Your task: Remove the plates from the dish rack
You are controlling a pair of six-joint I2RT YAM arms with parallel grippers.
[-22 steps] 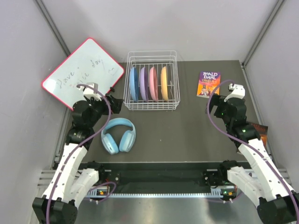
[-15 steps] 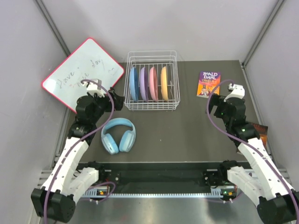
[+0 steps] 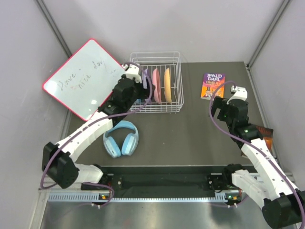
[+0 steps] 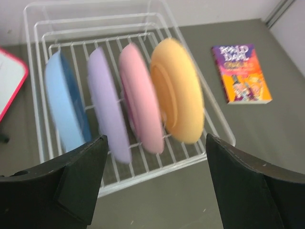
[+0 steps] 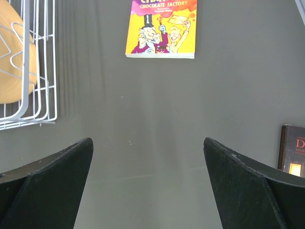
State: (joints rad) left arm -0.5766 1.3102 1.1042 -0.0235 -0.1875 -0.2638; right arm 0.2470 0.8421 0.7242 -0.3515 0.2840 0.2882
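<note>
Plates, where are they?
— All four stand on edge in the dish rack, straight ahead of the left gripper, whose jaws gape wide, empty.
— How to take one?
— I'd straddle the purple plate squarely at its rim, then clamp. Right gripper gapes idle too.

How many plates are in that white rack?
4, all standing on edge side by side in the rack: the blue plate at the left end, then the purple plate, the pink plate, and the orange plate at the right end. None seems hidden.
</note>
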